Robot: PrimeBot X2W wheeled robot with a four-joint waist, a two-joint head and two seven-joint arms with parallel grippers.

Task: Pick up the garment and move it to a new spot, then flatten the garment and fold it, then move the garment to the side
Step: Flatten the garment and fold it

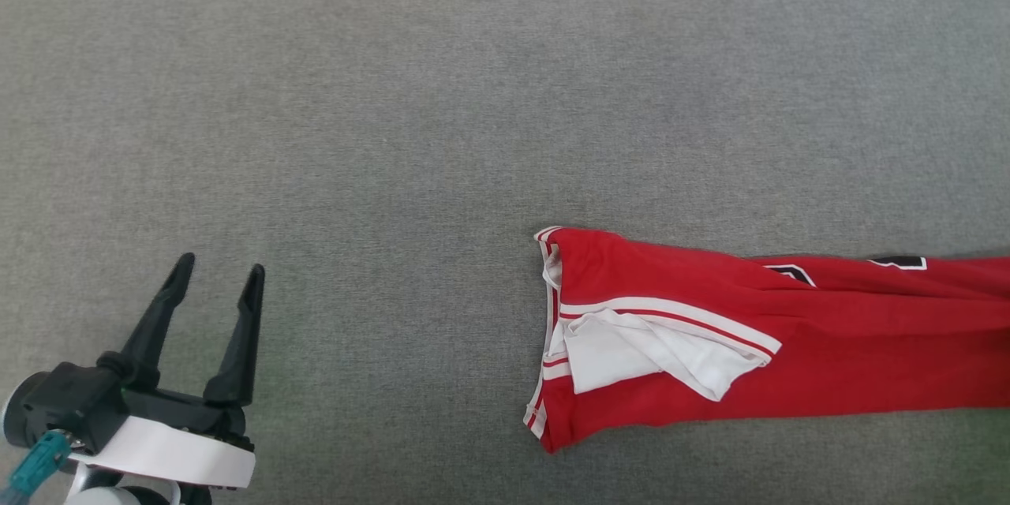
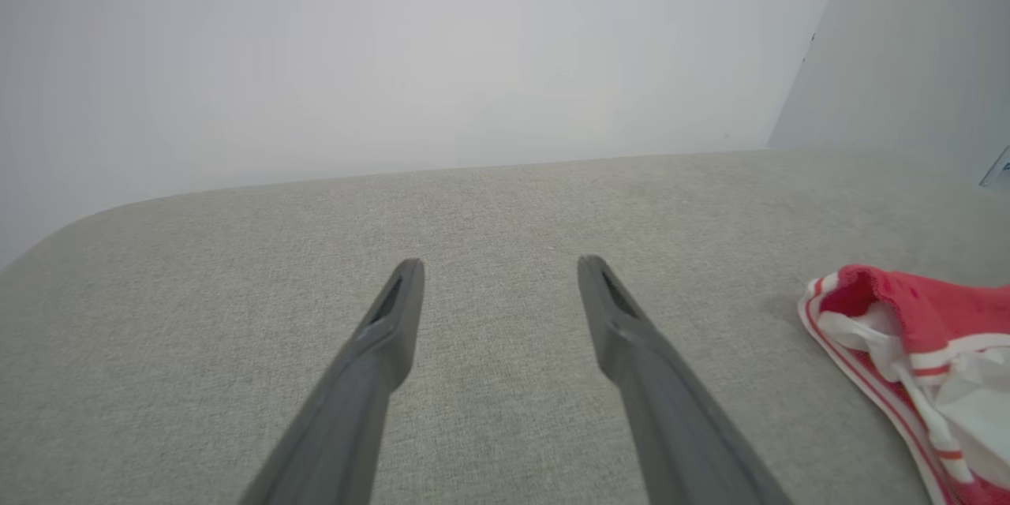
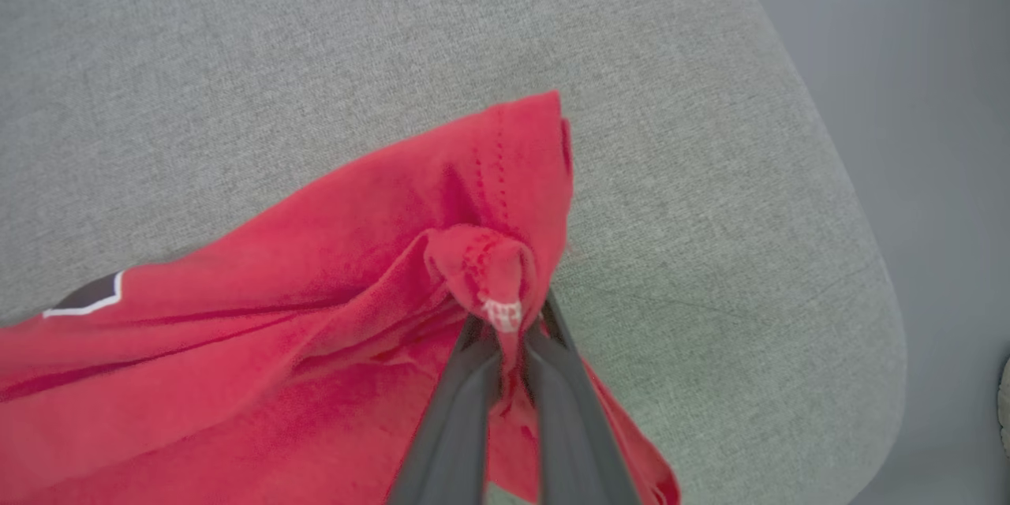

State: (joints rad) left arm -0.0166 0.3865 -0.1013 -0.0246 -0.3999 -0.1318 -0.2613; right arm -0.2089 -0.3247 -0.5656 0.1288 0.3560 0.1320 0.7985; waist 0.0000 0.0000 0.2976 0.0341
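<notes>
The red sports-jersey T-shirt [image 1: 789,379] with white short sleeves and red-and-white striped trim lies stretched in a long, rumpled band on the grey woven fabric surface [image 1: 394,110], at the lower right of the head view and running off its right edge. One white sleeve is folded over the red body near the striped left end, and scraps of dark, white-outlined lettering show along the far edge. The right gripper [image 3: 511,322] has its two long dark fingers closed on a bunched fold of red cloth by a stitched edge — near the surface's rounded corner. The left gripper [image 1: 221,263] sits at lower left, well apart from the shirt, jaws spread over bare grey fabric.
</notes>
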